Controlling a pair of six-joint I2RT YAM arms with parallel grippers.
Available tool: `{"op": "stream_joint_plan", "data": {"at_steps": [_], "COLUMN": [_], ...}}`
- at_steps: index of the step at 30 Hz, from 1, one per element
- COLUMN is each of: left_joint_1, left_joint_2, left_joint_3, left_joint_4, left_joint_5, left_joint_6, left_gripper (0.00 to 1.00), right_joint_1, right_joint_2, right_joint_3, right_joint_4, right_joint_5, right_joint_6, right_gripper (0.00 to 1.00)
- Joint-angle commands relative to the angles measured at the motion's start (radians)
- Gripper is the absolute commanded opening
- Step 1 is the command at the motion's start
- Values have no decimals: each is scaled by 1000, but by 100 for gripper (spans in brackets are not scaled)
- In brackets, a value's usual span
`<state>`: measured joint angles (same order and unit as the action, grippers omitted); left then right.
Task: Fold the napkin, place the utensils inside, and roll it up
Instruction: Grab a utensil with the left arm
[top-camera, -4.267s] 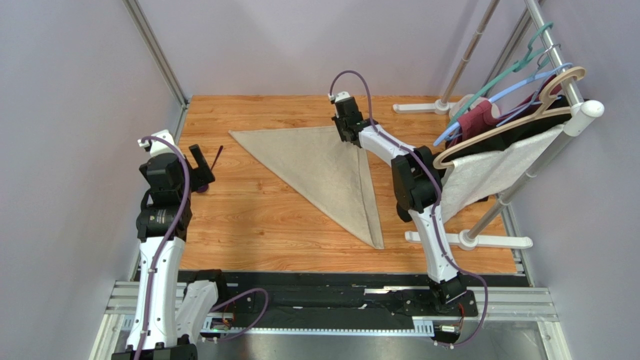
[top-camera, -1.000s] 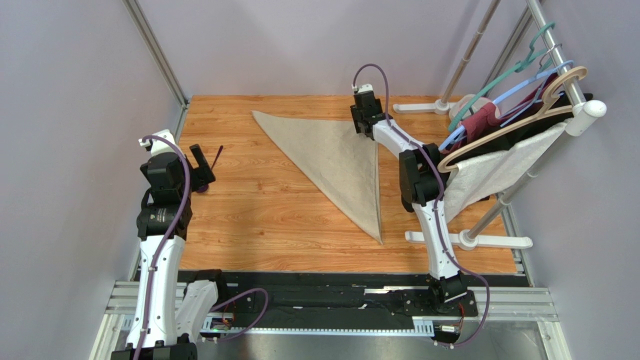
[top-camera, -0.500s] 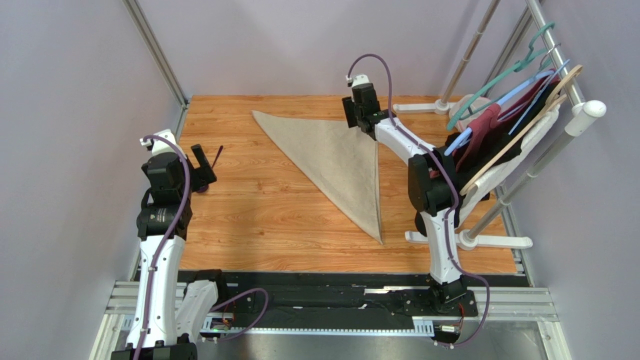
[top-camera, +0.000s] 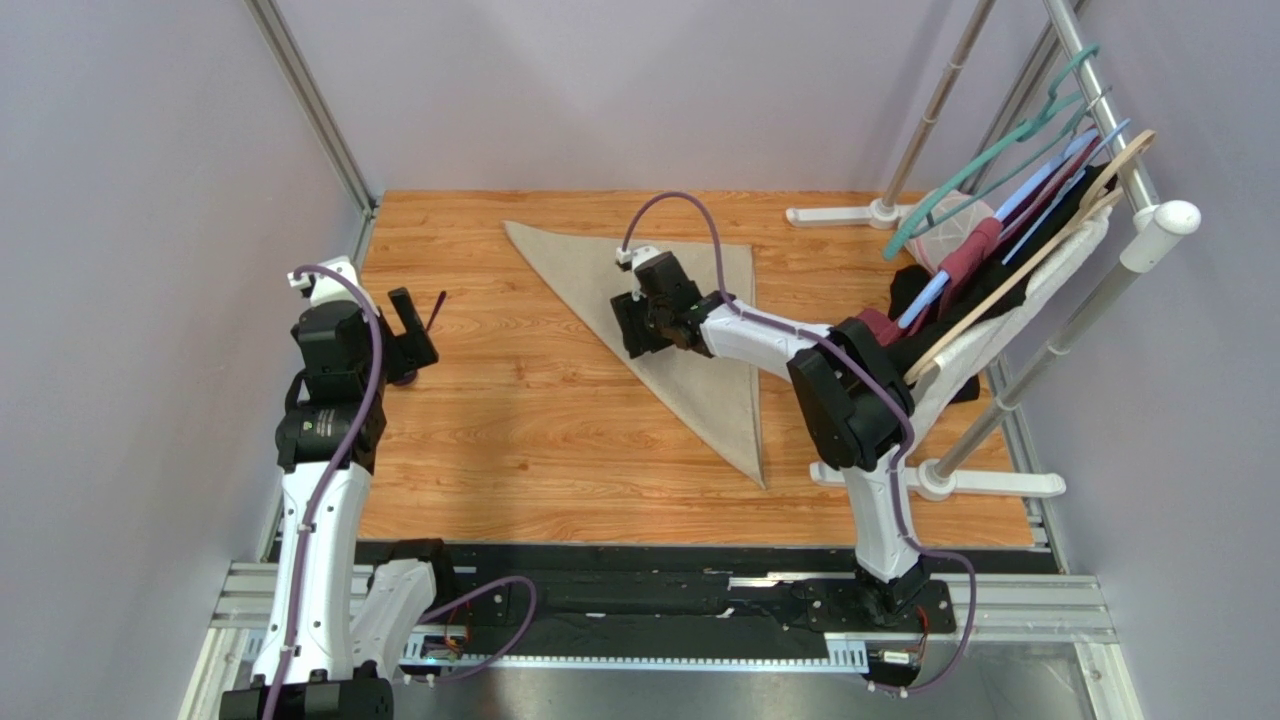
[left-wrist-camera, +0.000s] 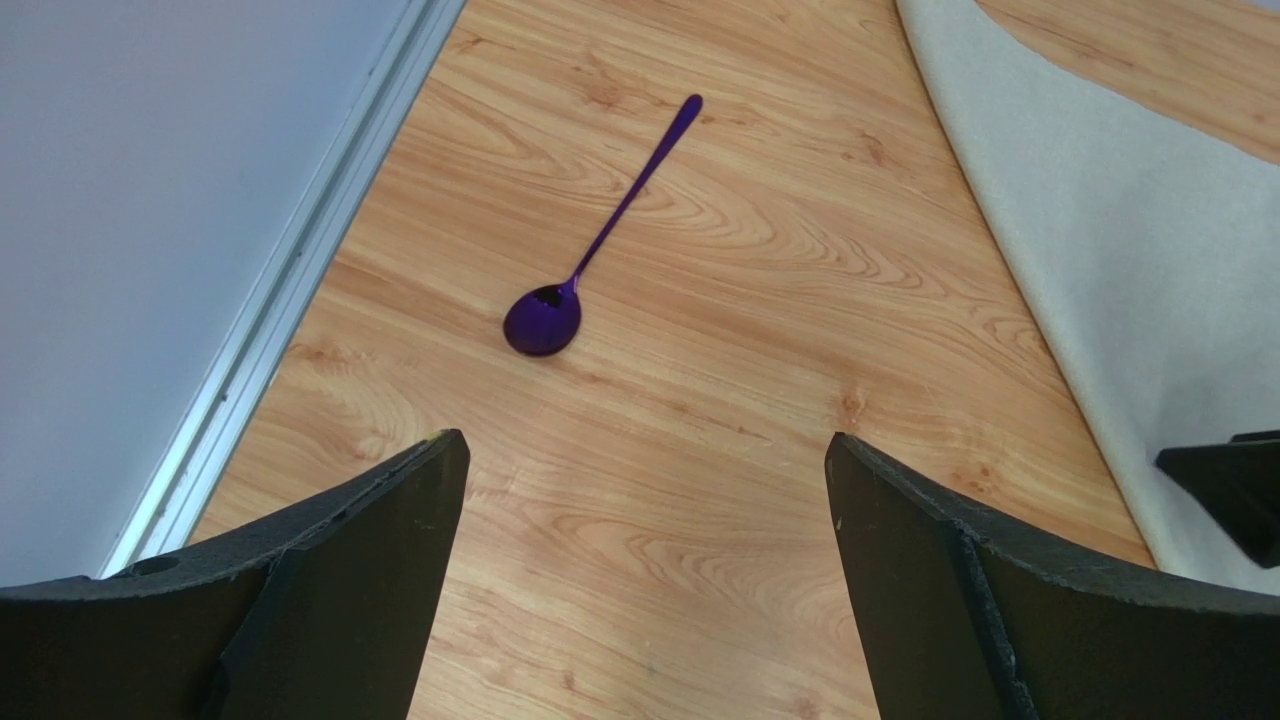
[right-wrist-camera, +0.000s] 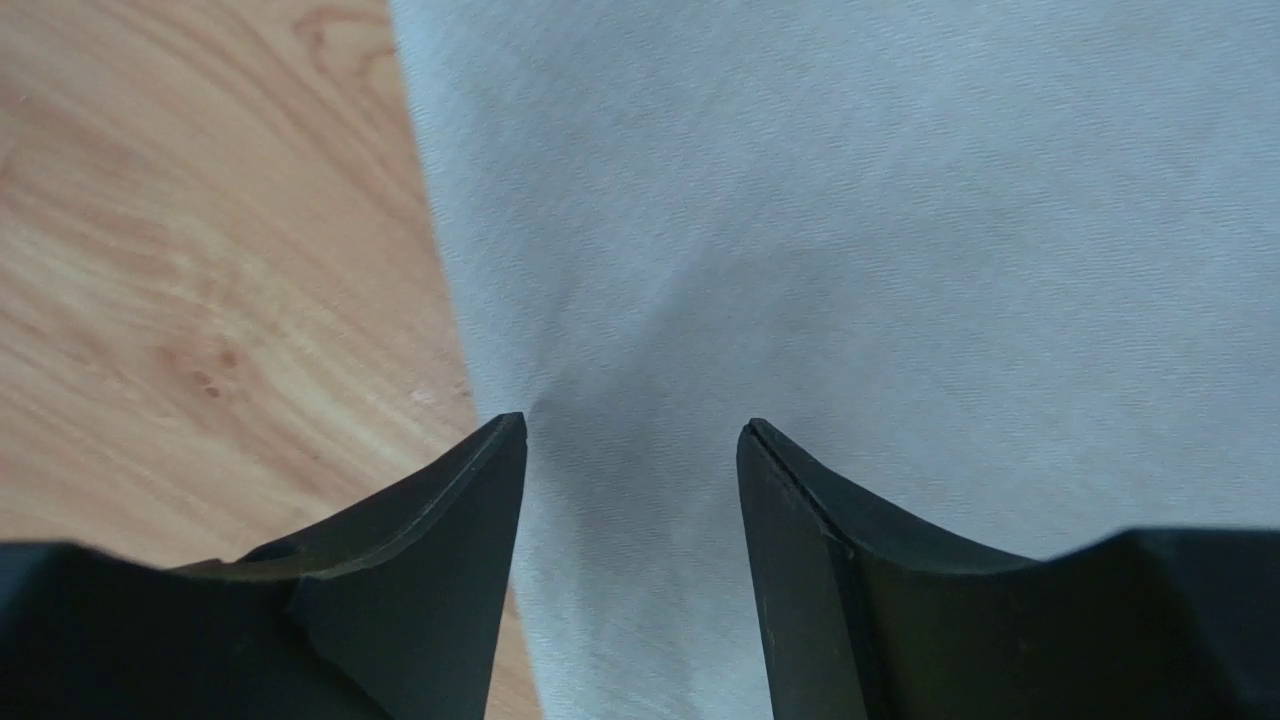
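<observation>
Your napkin lies flat on the wood table. It is folded into a triangle, and its long point faces the arms. Your right gripper reaches out over the left part of the napkin, close to the slanted edge. Its two fingers stand apart, and you can see plain cloth between them. The tips sit low over the cloth, but you cannot tell whether they touch it. Your left gripper is off to the left side, over bare wood. Its fingers are spread wide and hold nothing. Just past it lies the purple spoon, flat on the wood, with its bowl toward the gripper and its handle pointing away. The spoon is near the left wall and well apart from the napkin. On the right side stands a rack with hangers and clothes on it.
</observation>
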<state>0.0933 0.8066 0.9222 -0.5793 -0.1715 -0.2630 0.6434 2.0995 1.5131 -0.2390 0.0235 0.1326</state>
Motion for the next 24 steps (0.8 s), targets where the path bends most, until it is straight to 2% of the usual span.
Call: {"op": "stream_joint_plan", "data": {"at_steps": [1,6,9,12,15,17,18,21,24], "left_joint_1": [6,8,9,11,11,20,28,43,57], "left_joint_2": [-1,26,118,282,497,622,655,764,862], "left_joint_3": [10,-17,-13,47,177,245,263,322,363], "left_joint_4": [35,81,134,163,144,177,188,199,174], "left_joint_5": [20,81,119,110,48,15,58,157,153], "left_joint_6": [14,5,-2,85,287,347,378,514,571], "left_gripper": [98,99,98,95,91,91,86,85,82], "right_joint_1": [33,64,78,78,78,79,78,79,81], "right_joint_2": [-13,-25,-67,-150,-277,-367,-395,-495,-596], "right_joint_3": [-2,-24,-45,-70,-149,-197,-214,-266,-320], "right_joint_4": [87,98,106,75,99,92,90,67,53], "right_joint_5": [15,24,24,9,-52,-66,-76,-94,-117], "right_joint_6": [45,48,58,76,97,105,108,116,131], "right_gripper": [57,56,56,56,56,56,56,57,57]}}
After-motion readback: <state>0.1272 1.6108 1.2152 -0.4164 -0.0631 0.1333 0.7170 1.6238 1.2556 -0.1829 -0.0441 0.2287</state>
